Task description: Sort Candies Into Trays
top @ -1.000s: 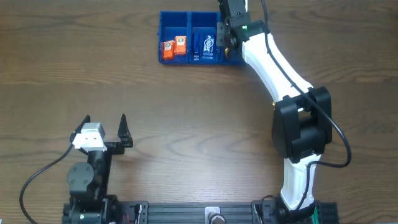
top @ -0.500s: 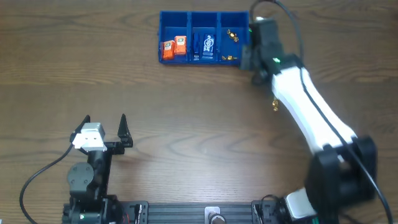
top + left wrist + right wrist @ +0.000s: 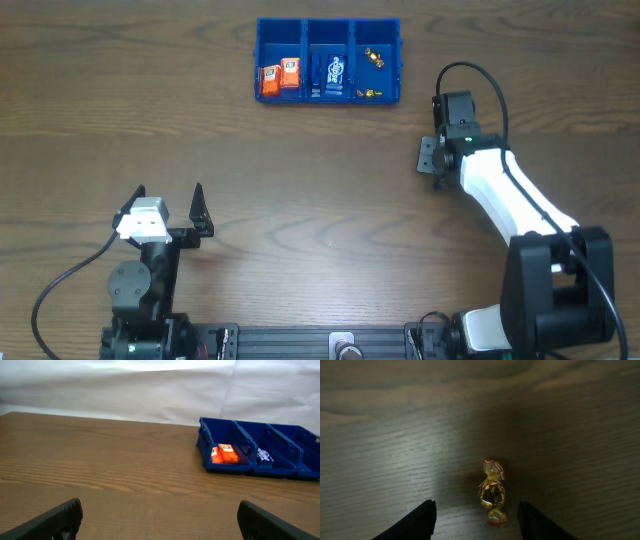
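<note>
Closest to the arms' bases, the left gripper sits well above the wooden table on the left side, its two black fingers spread wide apart above bare wood, well short of the tray. Farther up and to the right, the white right arm bends in toward the middle and points the right gripper down at the tabletop. Its wrist camera looks straight down on a single gold-wrapped candy lying loose on the wood grain, with twisted ends at either side of a round, shiny middle. The gripper's dark fingers are held open, one on each side of the sweet, with wood showing between each finger and the wrapper. The candy lies apart from the tray, off its right end and nearer the arms. At the far edge of the table stands the blue three-compartment tray, its long side facing the arms. Two orange packets lie side by side in the left compartment, a blue-and-white packet occupies the middle one, and two small gold candies are scattered in the right compartment, one against its near wall. Behind the tray, the left wrist camera takes in a pale white backdrop
</note>
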Robot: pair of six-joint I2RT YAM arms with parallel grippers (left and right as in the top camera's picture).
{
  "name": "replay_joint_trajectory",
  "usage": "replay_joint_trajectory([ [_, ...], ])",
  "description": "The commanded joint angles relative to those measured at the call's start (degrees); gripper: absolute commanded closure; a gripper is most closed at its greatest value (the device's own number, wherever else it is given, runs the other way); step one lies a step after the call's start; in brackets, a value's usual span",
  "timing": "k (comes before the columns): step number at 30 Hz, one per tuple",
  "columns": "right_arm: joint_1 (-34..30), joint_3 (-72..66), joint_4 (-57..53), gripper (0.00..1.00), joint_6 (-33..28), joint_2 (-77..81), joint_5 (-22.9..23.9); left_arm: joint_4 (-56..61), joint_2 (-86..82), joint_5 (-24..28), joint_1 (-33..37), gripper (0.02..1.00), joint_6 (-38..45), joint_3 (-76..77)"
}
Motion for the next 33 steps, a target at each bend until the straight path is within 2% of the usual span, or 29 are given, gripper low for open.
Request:
replay_joint_trajectory([
  [1,-1.5,0.0,0.0,0.452,-0.3,3.7,-0.1,-2.4,-0.3,0.7,0.2,0.020,0.6,-0.9],
  [9,-2.5,0.0,0.7,0.454,-0.7,6.3,0.3,-2.4,-0.3,0.7,0.2,0.020,0.6,-0.9],
  [22,-2.8,0.0,1.4,0.520,-0.7,7.7,1.0,-2.4,-0.3,0.7,0.2,0.020,0.6,-0.9],
  [24,-2.8,0.0,1.5,0.549,-0.7,8.0,1.0,-2.4,-0.3,0.7,0.2,0.020,0.6,-0.9],
  [30,-2.8,0.0,1.7,0.739,-0.7,8.1,1.0,-2.4,-0.3,0.7,0.2,0.020,0.6,-0.9],
  [33,-2.8,0.0,1.7,0.796,-0.6,8.1,1.0,-2.4,-0.3,0.7,0.2,0.020,0.6,-0.9],
])
